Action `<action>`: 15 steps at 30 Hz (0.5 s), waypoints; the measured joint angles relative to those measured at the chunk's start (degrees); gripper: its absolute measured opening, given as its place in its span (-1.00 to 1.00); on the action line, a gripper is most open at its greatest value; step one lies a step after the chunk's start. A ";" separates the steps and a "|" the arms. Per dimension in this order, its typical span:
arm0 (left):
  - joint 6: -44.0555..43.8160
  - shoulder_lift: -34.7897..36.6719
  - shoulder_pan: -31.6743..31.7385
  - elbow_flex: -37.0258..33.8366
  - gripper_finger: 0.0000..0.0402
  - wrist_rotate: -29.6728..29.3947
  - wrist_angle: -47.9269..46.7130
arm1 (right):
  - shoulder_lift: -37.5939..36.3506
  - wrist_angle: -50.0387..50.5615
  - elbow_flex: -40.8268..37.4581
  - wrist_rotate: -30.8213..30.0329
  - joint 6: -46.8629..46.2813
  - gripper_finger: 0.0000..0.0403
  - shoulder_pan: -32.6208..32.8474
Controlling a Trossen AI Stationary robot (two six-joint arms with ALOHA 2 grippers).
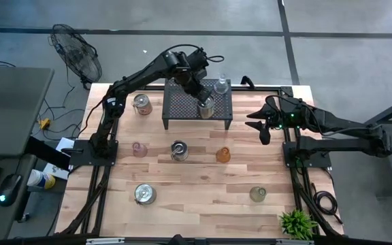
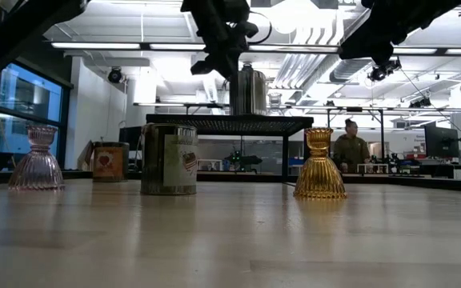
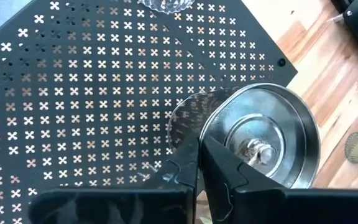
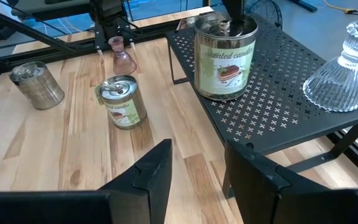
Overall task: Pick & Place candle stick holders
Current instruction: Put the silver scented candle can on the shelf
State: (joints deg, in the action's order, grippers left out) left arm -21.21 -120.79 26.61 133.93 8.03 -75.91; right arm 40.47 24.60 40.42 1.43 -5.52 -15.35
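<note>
From my remote seat, my worry runs from the idle right tool (image 4: 194, 171), fingers apart at the counter's (image 1: 203, 184) three o'clock edge, out to the left tool (image 3: 199, 163), pinched on the rim of the tin candle holder (image 1: 206, 107) on the black perforated stand (image 1: 179, 102) toward twelve: that thin grip could tip it off.

The clear glass holder (image 3: 161, 5) is cut off at the edge; the tin's label text (image 4: 224, 57) is partly illegible.
</note>
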 joint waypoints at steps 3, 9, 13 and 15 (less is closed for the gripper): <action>0.29 0.00 0.03 0.00 -0.98 0.10 -0.09 | 0.00 0.00 0.00 0.02 0.00 -0.31 0.00; 0.46 -0.17 0.04 1.01 -0.99 -1.14 -0.95 | 0.00 0.00 0.00 0.01 -0.01 -0.31 0.00; 1.33 0.38 0.48 0.87 -0.99 -2.32 -1.63 | 0.00 0.00 0.00 0.02 -0.02 -0.31 0.00; 1.49 0.52 1.20 0.94 -1.00 -2.42 -2.82 | 0.00 0.00 0.00 0.02 -0.02 -0.31 0.00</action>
State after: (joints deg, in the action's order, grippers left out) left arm -19.73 -120.27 27.81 134.87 5.61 -78.73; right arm 40.47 24.60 40.42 1.45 -5.54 -15.35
